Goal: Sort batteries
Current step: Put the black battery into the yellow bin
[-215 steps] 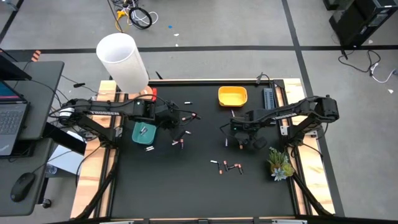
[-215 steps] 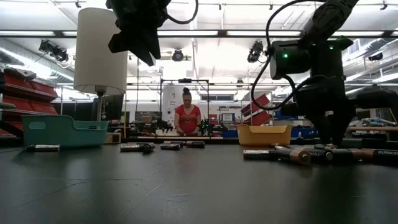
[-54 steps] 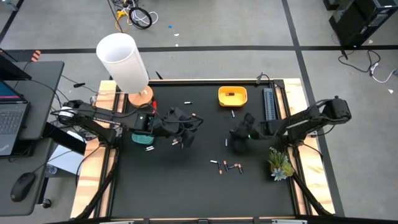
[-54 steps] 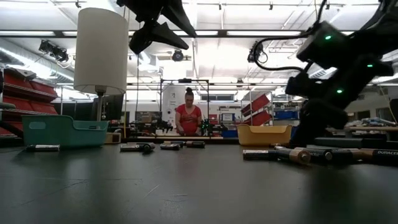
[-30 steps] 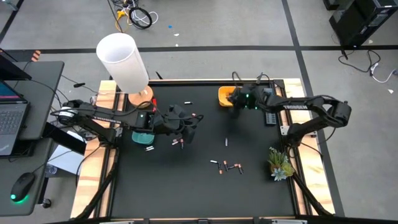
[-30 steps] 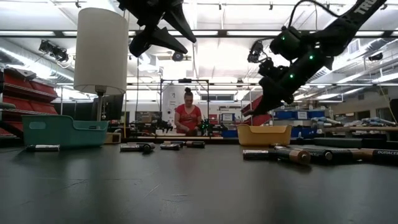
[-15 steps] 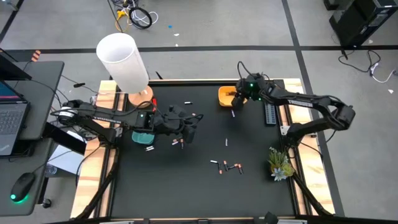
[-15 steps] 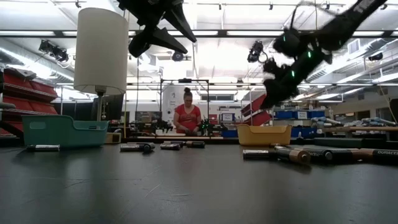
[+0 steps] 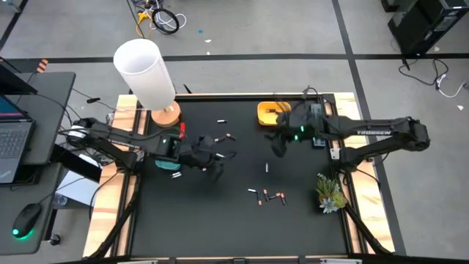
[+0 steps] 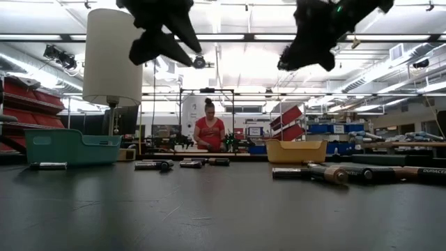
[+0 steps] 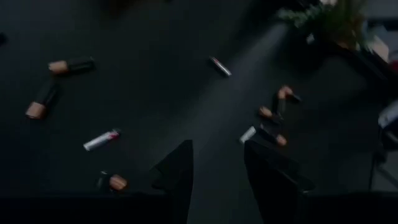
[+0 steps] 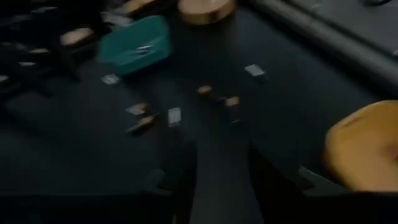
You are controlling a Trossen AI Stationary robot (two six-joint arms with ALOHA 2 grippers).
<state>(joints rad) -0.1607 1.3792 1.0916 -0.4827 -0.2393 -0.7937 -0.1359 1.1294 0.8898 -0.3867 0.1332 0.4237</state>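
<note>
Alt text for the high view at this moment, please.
Seen from above, two dark arms reach over a black table strewn with small batteries. The left claw, open and empty, hovers near a teal bin; the right claw hovers, empty, beside a yellow bin.

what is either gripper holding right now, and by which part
Nothing. The left gripper stands open over the table with only bare mat between its fingers, and the right gripper is open and empty too, near the yellow bowl.

You have a black counter (image 9: pixel 234 220) scattered with batteries (image 9: pixel 272 196), some dark with copper-pink ends, others silvery white. A teal bowl (image 9: pixel 167 160) sits at one side and a yellow bowl (image 9: pixel 271 113) at the other. A white lampshade (image 9: pixel 143 72) stands on a tan wooden base, and there's a green plant sprig (image 9: pixel 330 193).
</note>
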